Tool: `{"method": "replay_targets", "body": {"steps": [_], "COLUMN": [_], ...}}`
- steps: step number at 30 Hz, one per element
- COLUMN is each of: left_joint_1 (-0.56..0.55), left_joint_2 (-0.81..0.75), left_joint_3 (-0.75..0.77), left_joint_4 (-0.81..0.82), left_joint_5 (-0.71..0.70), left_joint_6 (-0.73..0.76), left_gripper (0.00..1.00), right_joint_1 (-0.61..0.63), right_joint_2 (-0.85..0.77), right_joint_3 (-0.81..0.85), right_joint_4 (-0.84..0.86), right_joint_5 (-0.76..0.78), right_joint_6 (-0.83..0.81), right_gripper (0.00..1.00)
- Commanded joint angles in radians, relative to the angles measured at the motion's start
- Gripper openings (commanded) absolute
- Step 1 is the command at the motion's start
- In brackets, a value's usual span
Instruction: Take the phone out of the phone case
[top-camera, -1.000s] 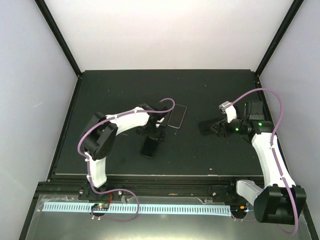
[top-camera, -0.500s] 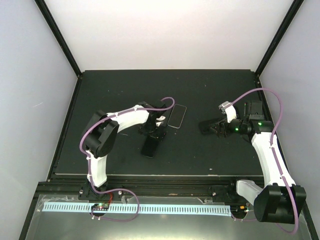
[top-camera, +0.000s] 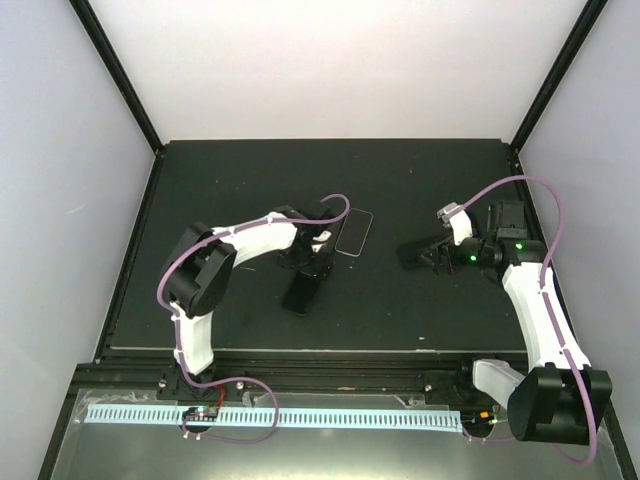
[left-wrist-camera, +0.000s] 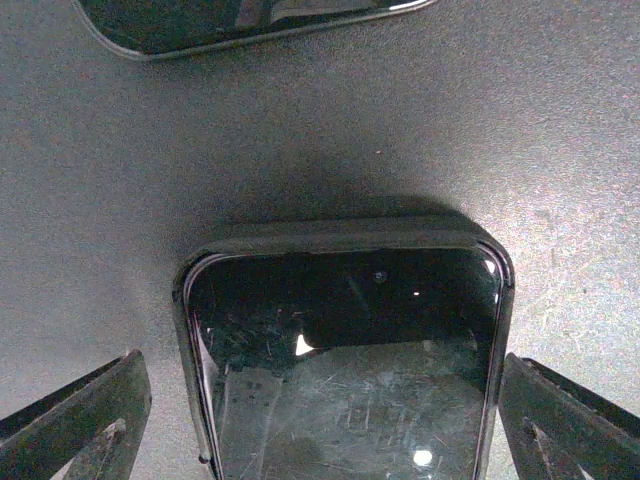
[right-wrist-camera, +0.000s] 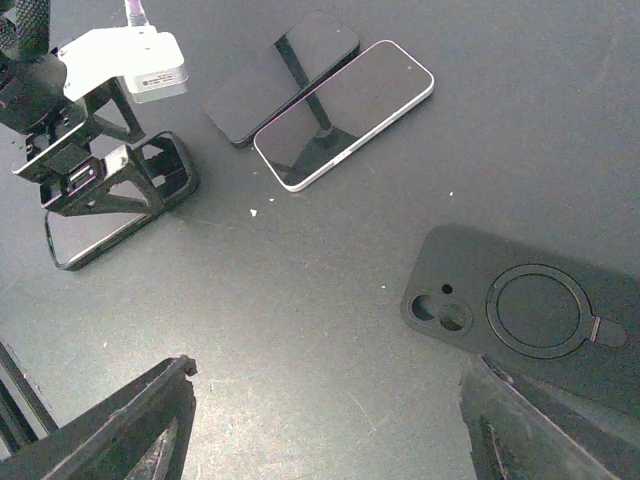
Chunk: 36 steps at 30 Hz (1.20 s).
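My left hand (left-wrist-camera: 322, 370) is spread wide, a finger on each side of the phone (left-wrist-camera: 340, 320), which lies flat on the surface (left-wrist-camera: 560, 150) in its case (left-wrist-camera: 340, 236). The glass is rigid, slick and scratched. The case looks rubbery, I think, so I'd pinch the long edges. The right hand (right-wrist-camera: 328, 366) sits well apart, open too.

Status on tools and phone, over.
Left tool open, straddling cased phone, not gripping. Right tool open, near black case. Dark phone, white-edged phone nearby, not blocking.
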Motion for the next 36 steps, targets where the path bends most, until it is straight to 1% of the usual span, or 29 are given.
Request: {"method": "replay_targets", "body": {"steps": [1,6,10,14,17,18,20,23,26,28,29,31,33,35,36], "left_joint_1": [-0.010,-0.022,-0.028,-0.029,-0.029,-0.029,-0.032,-0.042,-0.046,-0.047,-0.046,-0.041,-0.037,-0.033,-0.028], "left_joint_2": [0.036,0.043,0.053,0.059,0.076,0.082,0.074,-0.019,-0.133,-0.197,-0.222,-0.288,-0.349,-0.394,-0.414], "left_joint_3": [0.022,-0.004,0.002,0.012,0.028,0.039,0.055,0.069,0.114,0.168,0.202,0.230,0.234,0.226,0.222], "left_joint_4": [-0.043,-0.029,-0.039,-0.053,-0.091,-0.110,-0.151,-0.187,-0.189,-0.174,-0.164,-0.102,-0.009,0.100,0.147], "left_joint_5": [-0.093,-0.074,-0.075,-0.046,-0.058,-0.069,-0.116,-0.156,-0.099,-0.040,-0.034,-0.070,-0.069,-0.085,-0.076], "left_joint_6": [-0.005,0.006,0.006,0.007,0.004,0.000,-0.029,-0.054,-0.043,-0.027,-0.033,-0.068,-0.090,-0.140,-0.160], "left_gripper": [0.96,0.95,0.94,0.91,0.82,0.77,0.71,0.66,0.61,0.54,0.52,0.51,0.44,0.41,0.36], "right_joint_1": [0.002,0.002,0.001,0.003,0.003,0.003,0.003,0.003,0.003,0.002,0.002,0.005,0.004,0.005,0.012], "right_joint_2": [0.004,0.012,0.012,0.013,0.015,0.015,0.015,0.016,0.005,-0.006,-0.009,-0.013,-0.010,-0.008,-0.008], "right_joint_3": [0.004,0.005,0.006,0.005,0.005,0.007,0.007,0.008,0.008,0.010,0.012,0.015,0.039,0.058,0.067], "right_joint_4": [0.003,0.002,0.001,0.002,0.002,0.002,0.002,0.000,-0.002,0.001,0.004,0.036,0.054,0.079,0.100], "right_joint_5": [-0.011,-0.012,-0.011,-0.011,-0.010,-0.009,-0.006,-0.005,-0.027,-0.055,-0.071,-0.057,-0.050,-0.087,-0.113], "right_joint_6": [-0.012,-0.015,-0.013,-0.013,-0.013,-0.013,-0.013,-0.012,-0.013,-0.007,-0.003,0.046,0.069,0.102,0.128], "right_gripper": [0.73,0.73,0.73,0.73,0.73,0.73,0.73,0.73,0.73,0.73,0.73,0.71,0.68,0.65,0.62]}}
